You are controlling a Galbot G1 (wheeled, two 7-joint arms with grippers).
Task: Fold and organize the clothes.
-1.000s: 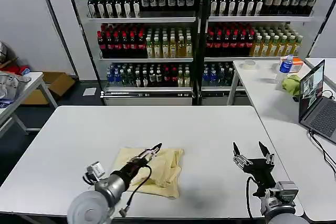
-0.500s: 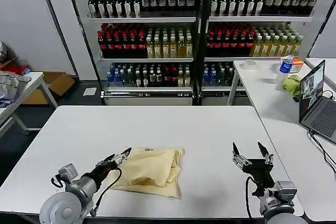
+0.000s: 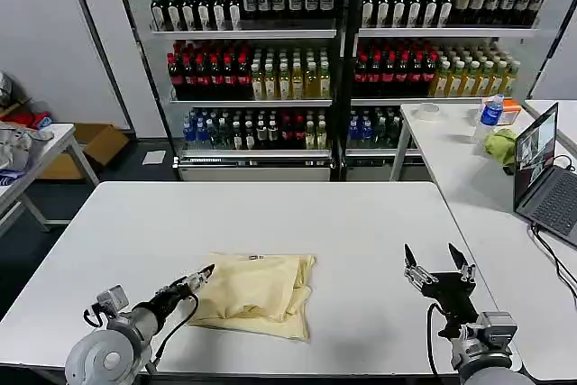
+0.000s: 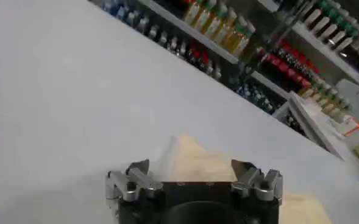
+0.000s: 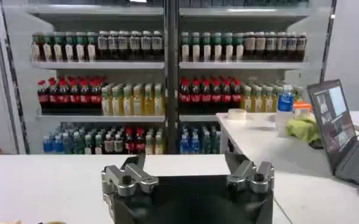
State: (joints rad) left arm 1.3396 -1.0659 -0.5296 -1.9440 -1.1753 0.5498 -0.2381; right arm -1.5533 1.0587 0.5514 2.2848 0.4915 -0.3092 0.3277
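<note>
Nearest us, at the front edge of the white table (image 3: 108, 232), our two arms reach forward. Our left gripper (image 3: 200, 276) sits low at the near left, its fingers parted and holding nothing, tips just beside the left edge of the shirt (image 3: 257, 293), close enough that we cannot tell if they brush the cloth. We judge it is placed there to catch that edge for another fold or to tidy it. From the left wrist, the left gripper (image 4: 191, 175) has a pale corner of the shirt (image 4: 197, 165) just beyond its open jaws. Our right gripper (image 3: 439, 261) hovers at the near right, well apart from the shirt, fingers spread wide and empty; it looks parked, waiting clear so the left can work alone. From the right wrist, the right gripper (image 5: 188, 173) faces the room with nothing between its jaws. The shirt lies in the near middle of the table, folded into a compact, slightly rumpled rectangle with a small white label at its far edge, so we judge the folding is nearly done. Beyond the table stand drink shelves (image 3: 334, 60), and a laptop (image 3: 541, 164) rests on a side table to the right.
</note>
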